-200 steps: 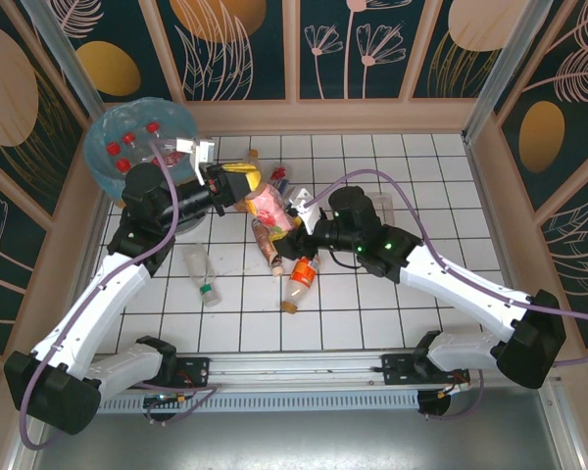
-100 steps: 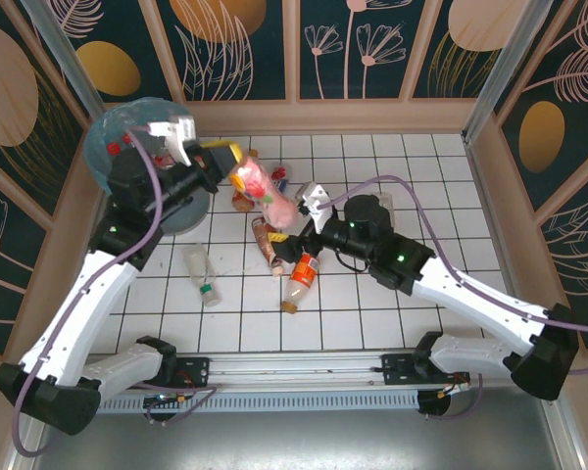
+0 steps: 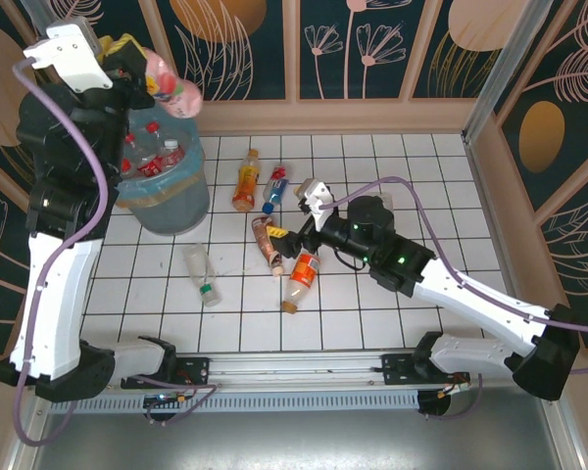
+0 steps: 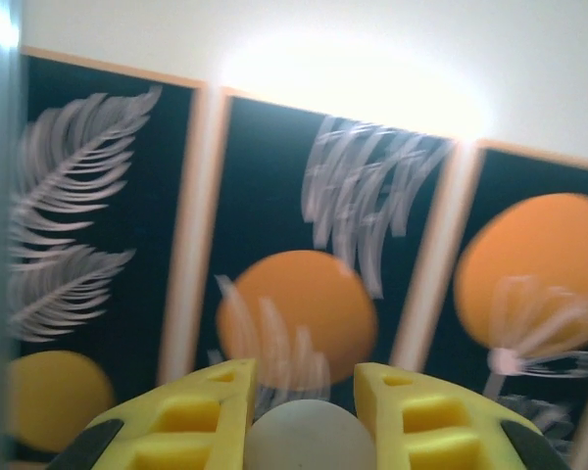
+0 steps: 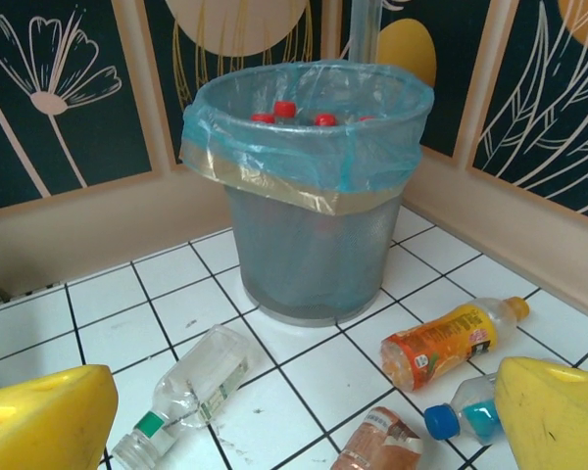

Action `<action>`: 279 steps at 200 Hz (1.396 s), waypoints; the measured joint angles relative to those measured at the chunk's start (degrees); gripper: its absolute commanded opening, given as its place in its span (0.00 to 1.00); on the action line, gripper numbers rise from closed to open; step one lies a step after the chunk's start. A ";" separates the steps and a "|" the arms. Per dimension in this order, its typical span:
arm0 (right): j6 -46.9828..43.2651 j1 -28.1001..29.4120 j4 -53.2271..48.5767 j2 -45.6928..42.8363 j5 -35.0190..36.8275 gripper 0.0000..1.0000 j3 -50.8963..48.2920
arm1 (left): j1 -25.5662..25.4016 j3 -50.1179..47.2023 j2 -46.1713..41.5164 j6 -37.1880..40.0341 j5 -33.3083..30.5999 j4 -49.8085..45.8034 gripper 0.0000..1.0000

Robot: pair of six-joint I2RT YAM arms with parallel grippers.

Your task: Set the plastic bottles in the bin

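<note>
L gripper (image 3: pixel 142 67) is up high, yellow fingers (image 4: pixel 191 416) clenched on a pink-label bottle (image 3: pixel 173 90). In the L wrist view the bottle's pale round end sits wedged btwn both fingers. The bin (image 3: pixel 176 211), lined w/ a light-blue bag, stands below that gripper and a bit to its R, w/ several red-capped bottles (image 3: pixel 152 157) lying inside. R gripper (image 3: pixel 289 223) hangs well above the white tiled floor (image 5: pixel 167 304), released, jaws spread wide w/ nothing btwn them. The bin is straight ahead of it and well apart. Ahead and to the L of R gripper lies a clear bottle (image 5: pixel 191 387) on its side, w/ a green band near its neck. Ahead and to the R lies an orange-label bottle (image 5: pixel 451 343), also on its side, cap end pointing away from the bin. Its label has a small red patch, but the print is too small to read. Just inside the R finger is a blue-cap bottle (image 5: pixel 465 416) w/ a blue label. Almost under the gripper, btwn the fingers, lies a brown crushed bottle (image 5: pixel 382 441), its label text blurred, not legible. Behind R gripper, near its wrist, lies a second orange bottle (image 3: pixel 302 279); no brand readable there either.
</note>
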 measured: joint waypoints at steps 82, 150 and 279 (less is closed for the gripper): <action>-0.85 2.12 -0.79 1.22 0.04 0.99 0.11 | 16.98 -6.99 7.37 -0.42 2.23 -4.50 0.00; -0.83 2.64 -0.83 1.44 0.24 0.99 0.09 | 19.91 -21.86 9.42 -2.40 8.96 -2.71 0.00; -0.90 4.35 -3.37 5.33 1.68 0.99 0.09 | 20.11 -30.80 15.74 -2.08 11.54 0.76 0.00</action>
